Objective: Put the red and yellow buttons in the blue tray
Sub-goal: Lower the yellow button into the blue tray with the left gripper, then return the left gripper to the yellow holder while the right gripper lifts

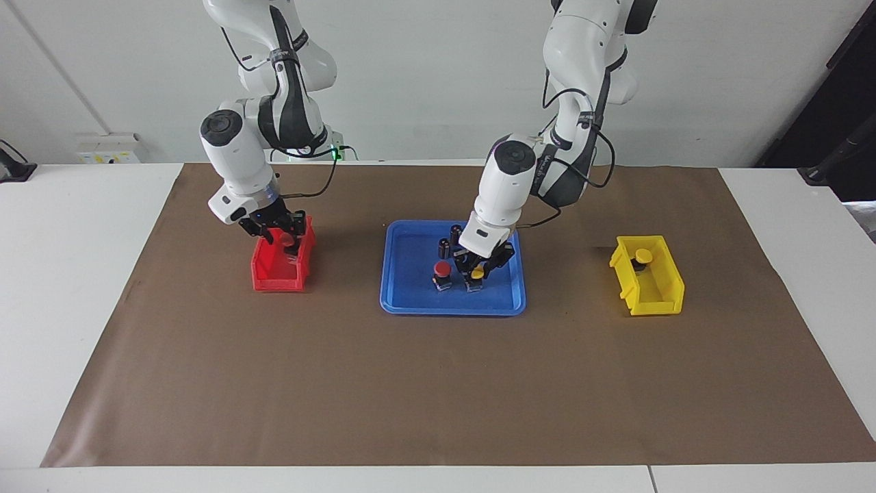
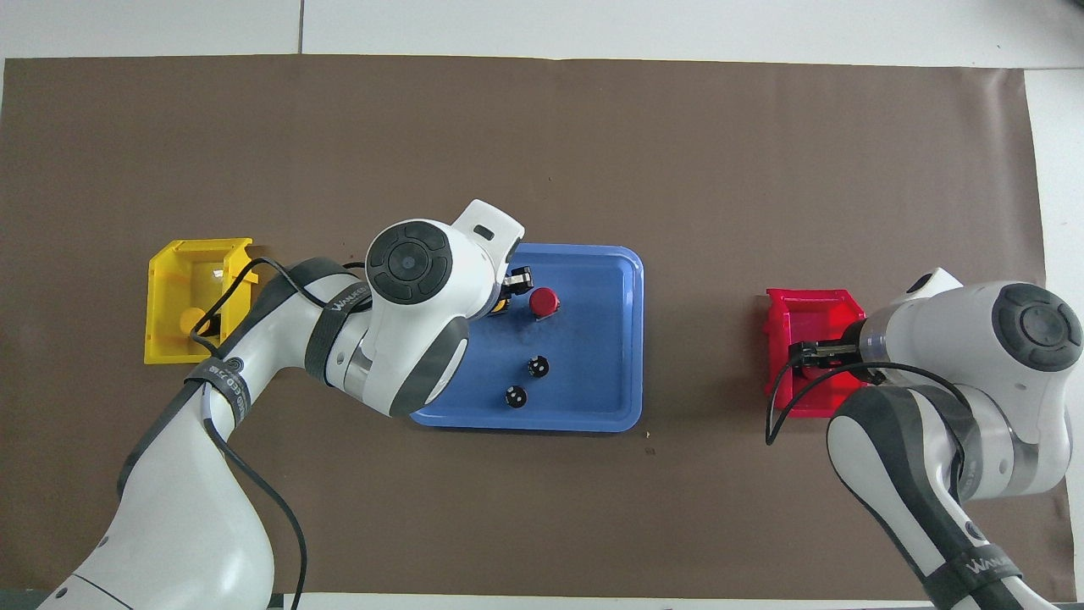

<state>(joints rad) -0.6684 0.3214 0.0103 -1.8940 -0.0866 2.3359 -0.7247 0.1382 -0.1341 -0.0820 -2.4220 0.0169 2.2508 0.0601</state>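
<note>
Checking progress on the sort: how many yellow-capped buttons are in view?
2. One yellow button is in the left pincer, low in the blue tray beside the red button. The other yellow button sits in the yellow bin.

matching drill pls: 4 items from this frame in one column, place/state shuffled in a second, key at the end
Column 1
1. left hand
2. right hand
3. loose red button
4. loose yellow button

Column 2
A. sits in the yellow bin
B. over the red bin, at a red button
C. stands free in the blue tray
D. shut on a yellow button, low in the blue tray

Pairs: 1-D, 2-B, 3-C, 4-A
</note>
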